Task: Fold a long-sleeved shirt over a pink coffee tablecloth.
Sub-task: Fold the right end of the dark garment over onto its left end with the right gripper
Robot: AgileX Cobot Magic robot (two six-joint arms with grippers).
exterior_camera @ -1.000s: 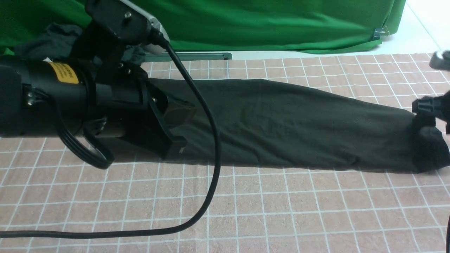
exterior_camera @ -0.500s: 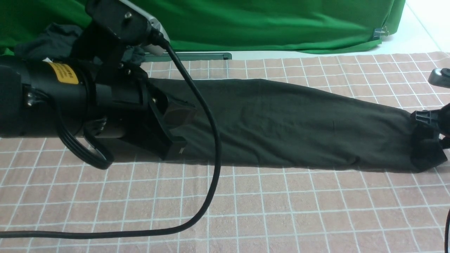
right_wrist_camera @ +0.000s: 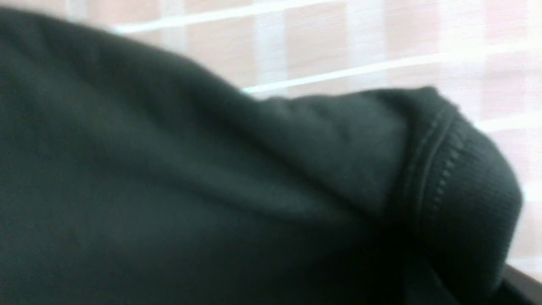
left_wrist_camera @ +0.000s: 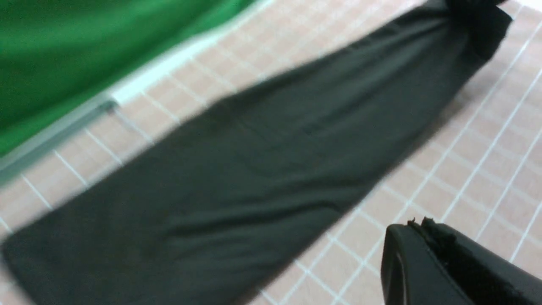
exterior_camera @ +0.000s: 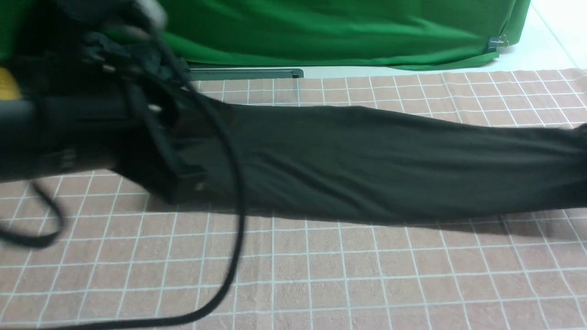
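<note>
The long-sleeved shirt (exterior_camera: pixel 367 160) is a long black band stretched across the pink coffee tablecloth (exterior_camera: pixel 348 275), with a shadow under its near edge. Its right end runs off the front view's right side. In the right wrist view the shirt's ribbed, stitched edge (right_wrist_camera: pixel 461 186) fills the picture right at my right gripper, whose jaws are closed on the cloth; only a dark finger (right_wrist_camera: pixel 525 281) shows. My left gripper (exterior_camera: pixel 192 181) is blurred at the shirt's left end. In the left wrist view the left gripper (left_wrist_camera: pixel 417 222) is shut, beside the shirt (left_wrist_camera: pixel 237 169) and over bare tablecloth.
A green backdrop cloth (exterior_camera: pixel 321 32) hangs along the far side, with a grey bar (exterior_camera: pixel 245 73) at its foot. The left arm's black cable (exterior_camera: pixel 236 215) loops down over the tablecloth. White floor (exterior_camera: pixel 555 27) shows at the far right.
The right gripper has closed on the shirt's right end and drawn it out of the front view to the right, stretching and lifting the shirt. The left arm has shifted left and is blurred.
</note>
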